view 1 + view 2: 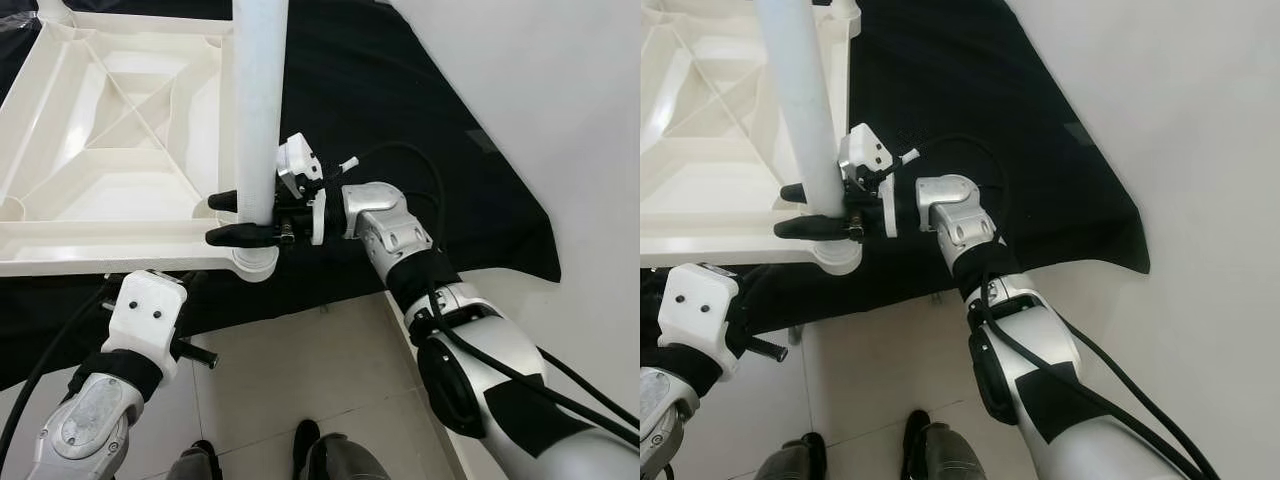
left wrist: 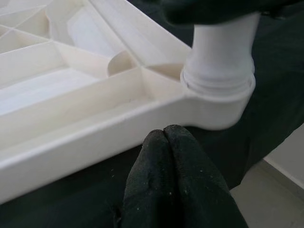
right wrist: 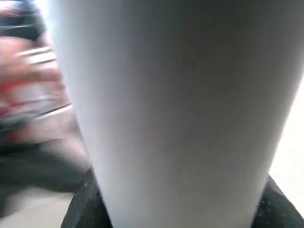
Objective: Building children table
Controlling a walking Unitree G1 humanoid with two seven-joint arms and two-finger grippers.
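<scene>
A white plastic tabletop (image 1: 110, 140) lies upside down on a black cloth, ribs facing up. A white table leg (image 1: 258, 100) stands upright in the round corner socket (image 1: 262, 262) nearest me. My right gripper (image 1: 230, 217) is shut on the leg just above the socket, one black finger on each side. In the right wrist view the leg (image 3: 175, 109) stands very close. My left gripper (image 2: 166, 137) is shut and empty, held low just in front of the tabletop's near rim (image 2: 71, 147), beside the socket (image 2: 218, 104).
The black cloth (image 1: 400, 110) covers a table under the tabletop and ends at the pale tiles (image 1: 300, 370) near my feet. A white wall (image 1: 560, 90) runs along the right. Cables (image 1: 590, 400) hang from my right arm.
</scene>
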